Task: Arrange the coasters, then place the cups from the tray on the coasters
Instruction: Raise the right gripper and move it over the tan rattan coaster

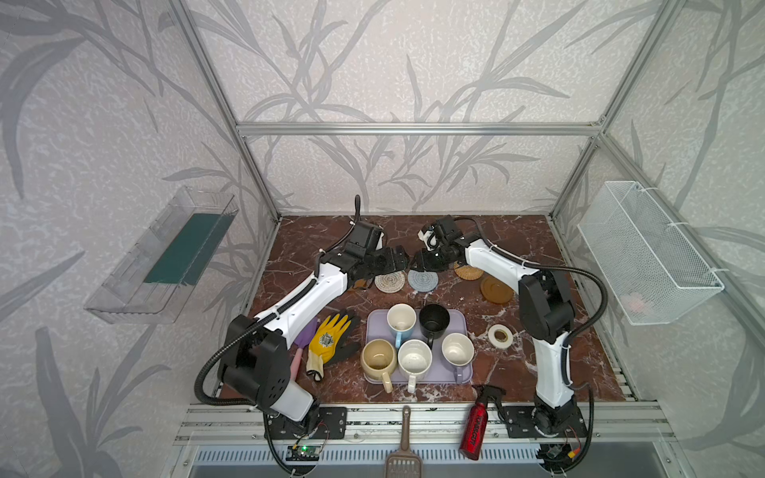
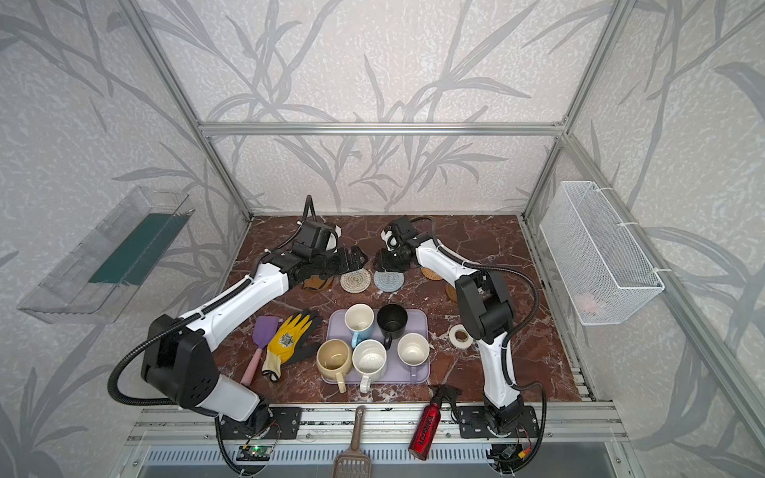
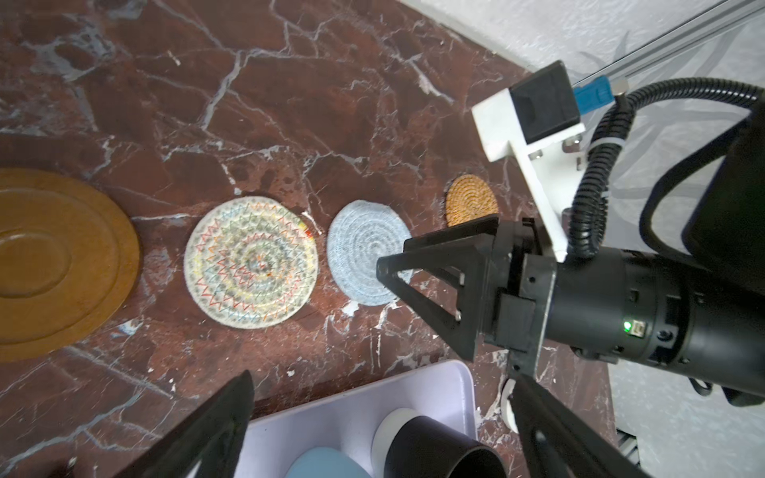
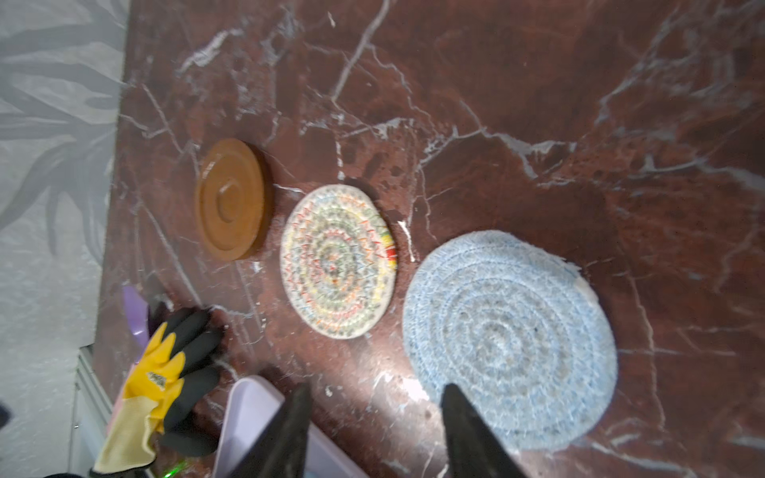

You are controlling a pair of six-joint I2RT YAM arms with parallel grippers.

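Left gripper (image 1: 397, 260) spread wide and empty beside the cream woven coaster (image 1: 390, 281); right gripper (image 4: 376, 393), jaws parted with nothing between them, at the edge of the grey-blue coaster (image 4: 509, 343). Both coasters lie flat on the far half of the table (image 1: 517, 240). All five cups (image 1: 414, 360) stand on the lavender tray (image 1: 457, 325), nearer the front.

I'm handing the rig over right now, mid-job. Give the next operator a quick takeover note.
Left gripper: open, empty, near the cream coaster. Right gripper: open, empty, by the grey-blue coaster.
Back row: amber coaster, cream, grey-blue, rattan coaster; second amber coaster sits slightly nearer.
All five cups on the tray: blue cup, black cup, yellow cup, speckled cup, lavender cup. No cup placed yet.
Left: perhaps align that coaster, then move every cup.
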